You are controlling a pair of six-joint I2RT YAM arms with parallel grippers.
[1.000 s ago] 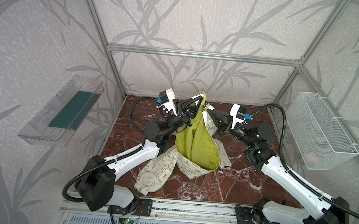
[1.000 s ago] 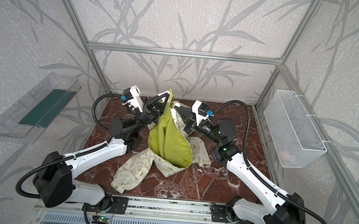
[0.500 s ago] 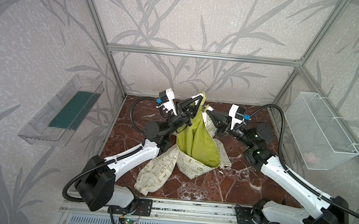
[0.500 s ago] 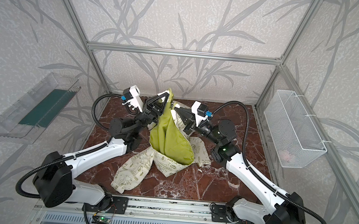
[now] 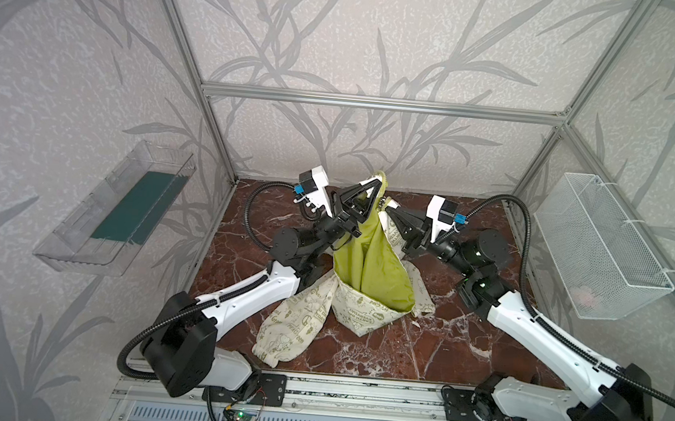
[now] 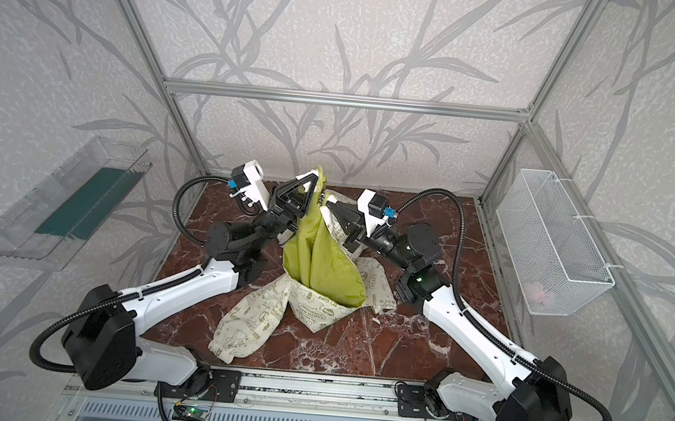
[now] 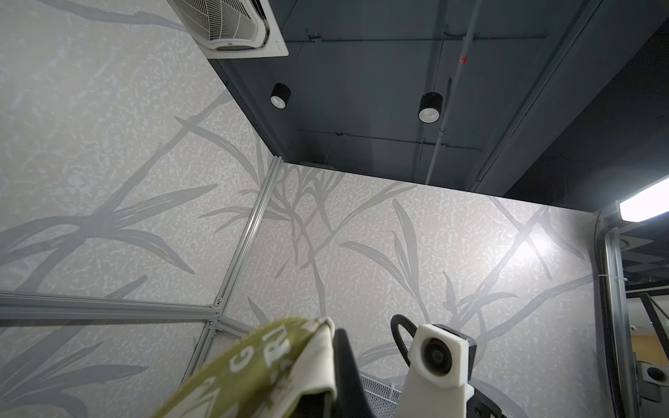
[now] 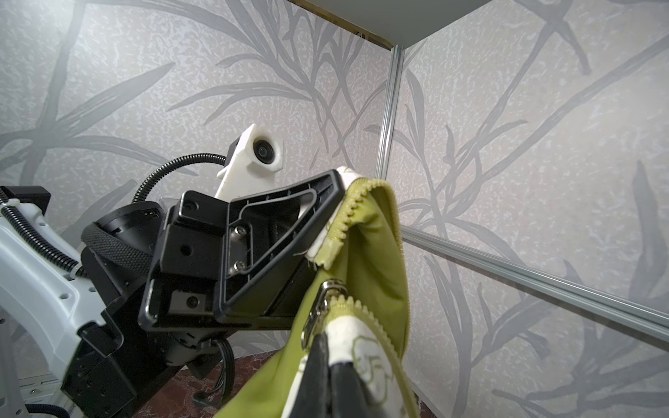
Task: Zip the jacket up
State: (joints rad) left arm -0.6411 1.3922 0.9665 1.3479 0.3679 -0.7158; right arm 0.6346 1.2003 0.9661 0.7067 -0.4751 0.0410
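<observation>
We see the jacket hoisted mid-table in both top views, lime lining facing up, hem and one sleeve lying on the marble table. Left gripper sits highest, jaws clamped on the top of one front edge. In the right wrist view it pinches right at the zipper teeth. Right gripper is just beside it and lower, jaws closed on the other front edge. The zipper slider sits just past its fingertips. We cannot tell if the upper teeth are seated in the slider. Wire basket and clear tray hang on the side walls, well apart from the jacket
</observation>
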